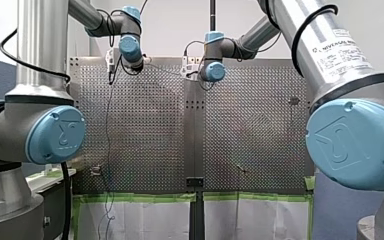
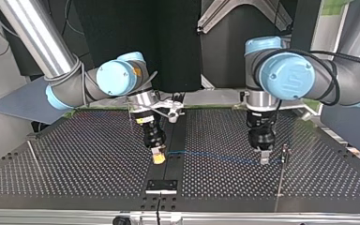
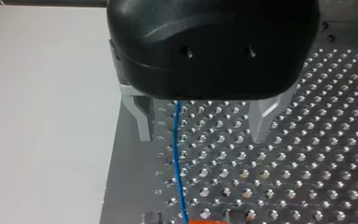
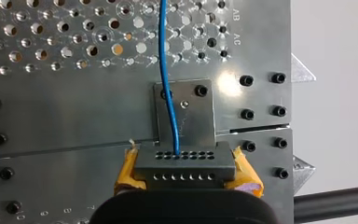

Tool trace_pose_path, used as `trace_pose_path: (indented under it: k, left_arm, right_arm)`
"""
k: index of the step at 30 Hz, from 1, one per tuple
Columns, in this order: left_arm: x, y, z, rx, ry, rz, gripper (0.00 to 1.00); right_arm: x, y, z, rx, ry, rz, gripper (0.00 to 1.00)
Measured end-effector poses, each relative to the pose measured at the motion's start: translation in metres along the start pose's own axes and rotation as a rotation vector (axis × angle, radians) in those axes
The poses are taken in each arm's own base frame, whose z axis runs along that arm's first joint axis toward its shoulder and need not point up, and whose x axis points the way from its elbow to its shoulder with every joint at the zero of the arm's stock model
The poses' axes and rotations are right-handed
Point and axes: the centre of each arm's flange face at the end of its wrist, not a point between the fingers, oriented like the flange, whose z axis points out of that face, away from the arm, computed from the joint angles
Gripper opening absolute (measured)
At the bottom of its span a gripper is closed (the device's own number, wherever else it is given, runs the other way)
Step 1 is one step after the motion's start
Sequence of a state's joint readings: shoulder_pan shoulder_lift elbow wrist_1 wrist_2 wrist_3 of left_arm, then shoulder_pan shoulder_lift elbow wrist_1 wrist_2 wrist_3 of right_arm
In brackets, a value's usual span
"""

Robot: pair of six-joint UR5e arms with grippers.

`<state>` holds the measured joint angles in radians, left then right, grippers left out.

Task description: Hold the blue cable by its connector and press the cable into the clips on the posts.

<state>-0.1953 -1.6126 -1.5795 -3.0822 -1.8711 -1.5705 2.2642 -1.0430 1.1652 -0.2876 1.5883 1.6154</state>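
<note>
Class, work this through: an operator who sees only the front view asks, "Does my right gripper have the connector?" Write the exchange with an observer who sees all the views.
Observer: Yes. In the right wrist view the right gripper is shut on the grey connector, with its yellow pads on either side.
Operator: And the left gripper?
Observer: The left gripper is open. The blue cable runs between its metal fingers, clear of both.
Operator: Is the cable in a clip?
Observer: I cannot tell. In the top view it runs straight from one gripper to the other, and a thin post stands beside the left gripper.
</note>
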Motion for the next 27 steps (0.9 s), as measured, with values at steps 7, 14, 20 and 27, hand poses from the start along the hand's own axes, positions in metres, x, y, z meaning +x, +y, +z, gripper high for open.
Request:
trace_pose_path:
  k: [7,14,20,27]
  left_arm:
    - [0.010,-0.003,0.017,-0.007,0.022,0.022,1.00]
    - [0.021,-0.009,0.041,-0.041,0.031,0.036,1.00]
    - [0.023,-0.012,0.046,-0.030,0.027,0.032,1.00]
    - [0.017,-0.016,0.048,-0.007,0.011,0.017,1.00]
  right_arm:
    - [-0.001,-0.001,0.000,0.000,-0.001,0.002,0.00]
    - [-0.002,-0.001,0.000,0.001,-0.001,0.002,0.00]
    - [-0.002,-0.001,0.000,0.000,-0.001,0.002,0.00]
    - [-0.002,-0.001,0.000,0.000,-0.002,0.000,0.00]
